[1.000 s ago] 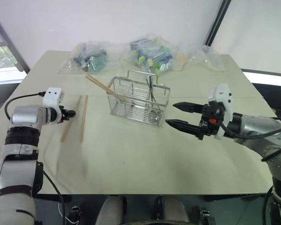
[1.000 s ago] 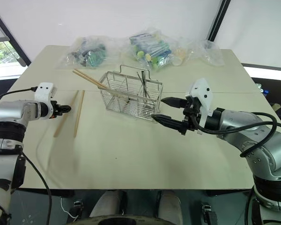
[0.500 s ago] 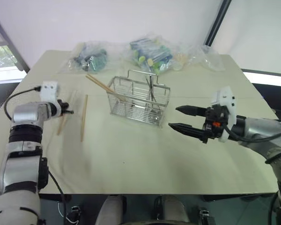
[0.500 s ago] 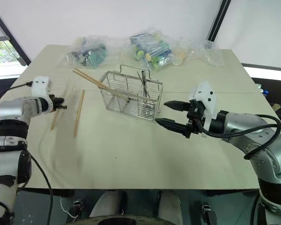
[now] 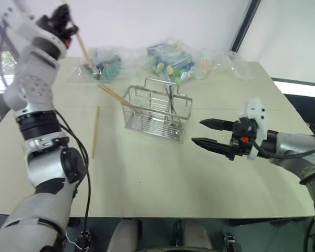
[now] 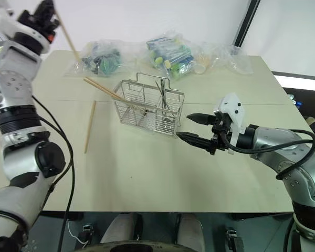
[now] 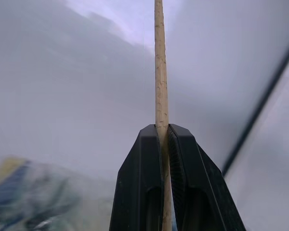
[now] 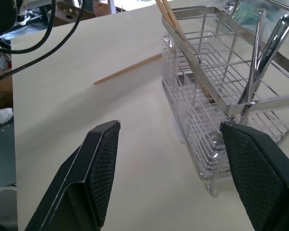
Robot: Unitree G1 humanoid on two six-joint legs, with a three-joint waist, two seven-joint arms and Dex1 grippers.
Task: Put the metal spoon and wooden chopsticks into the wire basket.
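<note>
Hovering low over the bench point(image 5: 163, 178), the right tool point(image 5: 203, 132) is waiting with fingers spread and empty beside the wire basket point(image 5: 155, 113), where the metal spoon point(image 5: 169, 101) and two wooden chopsticks point(image 5: 115, 96) are already standing. One stick point(image 5: 95, 131) is lying loose on the bench. Farther back, the left tool point(image 5: 63, 11) has just swung high, clenched on another chopstick point(image 5: 82, 44) – heading basketward, I'd guess.
</note>
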